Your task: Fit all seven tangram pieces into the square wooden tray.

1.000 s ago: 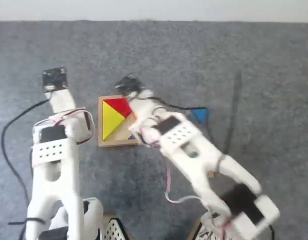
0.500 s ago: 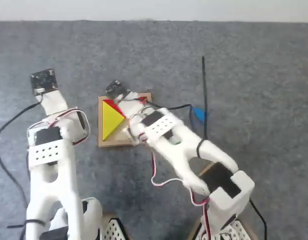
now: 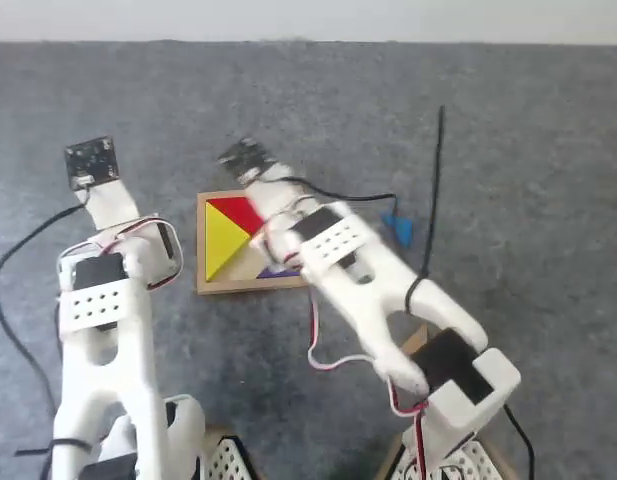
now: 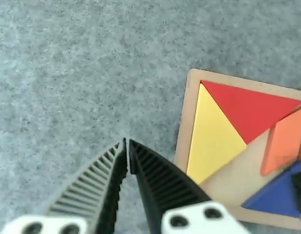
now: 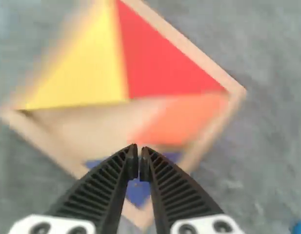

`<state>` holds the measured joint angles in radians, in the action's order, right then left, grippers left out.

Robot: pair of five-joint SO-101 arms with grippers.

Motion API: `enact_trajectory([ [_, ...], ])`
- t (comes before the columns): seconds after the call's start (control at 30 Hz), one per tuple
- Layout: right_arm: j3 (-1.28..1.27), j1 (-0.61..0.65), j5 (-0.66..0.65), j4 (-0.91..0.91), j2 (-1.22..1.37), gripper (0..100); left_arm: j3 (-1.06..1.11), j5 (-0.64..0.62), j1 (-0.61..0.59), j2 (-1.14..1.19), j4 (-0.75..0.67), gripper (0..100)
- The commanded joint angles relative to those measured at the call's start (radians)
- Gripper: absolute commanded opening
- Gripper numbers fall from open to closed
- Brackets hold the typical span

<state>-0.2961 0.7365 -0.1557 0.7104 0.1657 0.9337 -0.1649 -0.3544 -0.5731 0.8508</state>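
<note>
The square wooden tray [image 3: 202, 283] lies on the grey carpet between the arms. In it are a yellow triangle [image 3: 222, 243], a red triangle [image 3: 238, 212], an orange piece [image 4: 287, 141] and a dark blue triangle [image 4: 277, 192]. My right gripper [image 5: 138, 148] is shut with nothing in it and hangs over the tray [image 5: 235, 88], above the blue triangle [image 5: 138, 194] and near the orange piece [image 5: 184, 117]. My left gripper [image 4: 127, 142] is shut and empty over bare carpet, beside the tray's rim [image 4: 182, 131]. A light blue piece [image 3: 398, 228] lies on the carpet right of the tray.
The right arm [image 3: 358, 275] crosses the tray's right half and hides it in the high view. A black cable [image 3: 434, 190] loops up over the carpet to the right. The left arm [image 3: 103, 290] stands left of the tray.
The right arm swung left over the tray, then drew back a little toward its far side. The left arm shifted slightly left. The black cable swayed.
</note>
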Motion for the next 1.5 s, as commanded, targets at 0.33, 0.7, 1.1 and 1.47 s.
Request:
enact_trajectory([
  [0.33,0.161,-0.119,-0.005,-0.079,0.197,1.6,-0.007,-0.002,-0.002,-0.035,-0.023,1],
  [0.7,0.265,-0.091,-0.066,0.341,-0.096,1.6,0.004,0.018,0.005,-0.032,-0.032,1],
  [1.1,-0.147,-0.481,-0.285,0.61,-0.711,1.7,0.03,0.087,0.12,-0.031,-0.014,1],
  [1.47,-0.647,-0.507,-0.488,0.607,-0.897,2.1,0.033,0.089,0.118,-0.032,-0.009,1],
])
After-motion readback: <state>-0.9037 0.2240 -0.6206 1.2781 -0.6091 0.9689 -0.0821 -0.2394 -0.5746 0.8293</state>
